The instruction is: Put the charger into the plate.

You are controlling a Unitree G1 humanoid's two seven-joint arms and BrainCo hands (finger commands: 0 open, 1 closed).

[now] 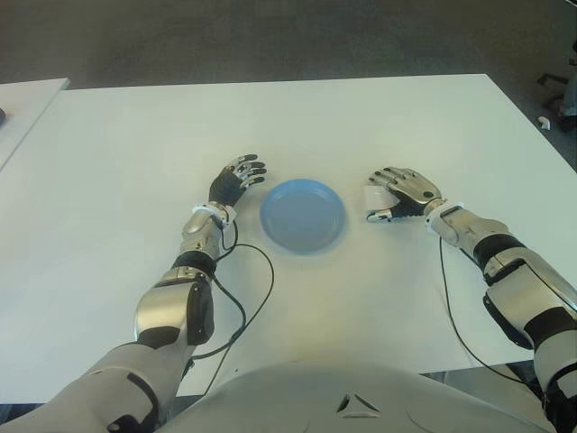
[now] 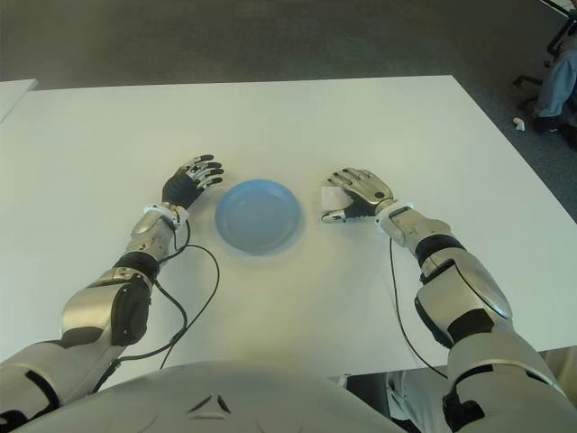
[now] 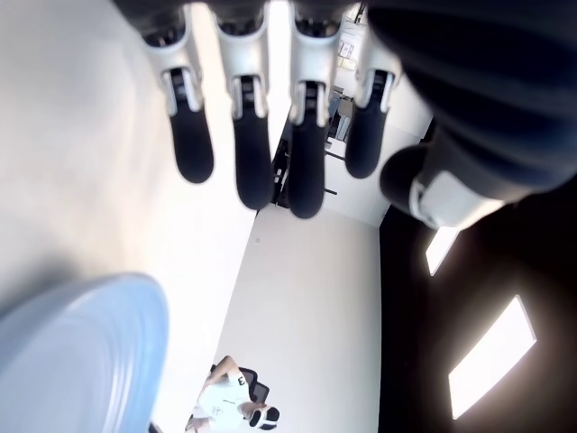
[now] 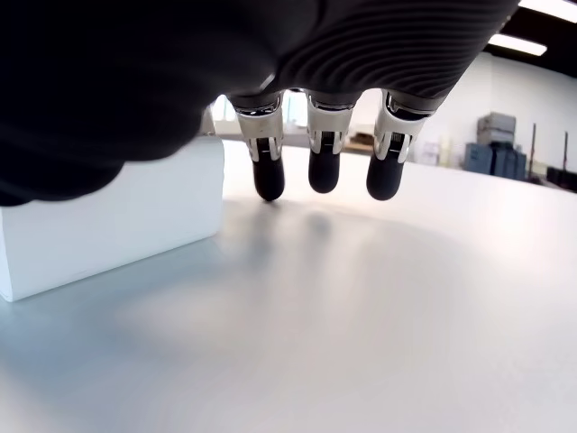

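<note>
A white table (image 1: 297,126) filled most of the scene, its far edge meeting dark grey carpet (image 1: 270,41). At the far left a second white tabletop (image 1: 22,104) stood just apart from the main one, and at the far right edge part of a chair base and a seated person's leg (image 2: 552,86) showed on the carpet. In the left wrist view, white walls, bright ceiling light panels and a distant person in white appeared beyond the fingers.

The charger (image 1: 375,198), a small white block, sat on the bare tabletop just right of the plate (image 1: 303,216), not in it. The right hand (image 1: 404,193) was over it on its right side, palm down, with the thumb reaching along the near side of the block. In the right wrist view the charger (image 4: 108,221) stood flat on the table while three fingertips (image 4: 268,178) hung straight, above the surface beside it, so the hand was not closed on the block and gripped nothing.

The blue round plate lay near the table's middle, between the two hands, with nothing in it. The left hand (image 1: 236,180) showed just left of the plate, fingers half curled and pointing right, holding nothing; its wrist view showed the fingers (image 3: 253,149), with the plate's rim (image 3: 86,352) close by. A black cable (image 1: 252,298) looped on the table near the left forearm.
</note>
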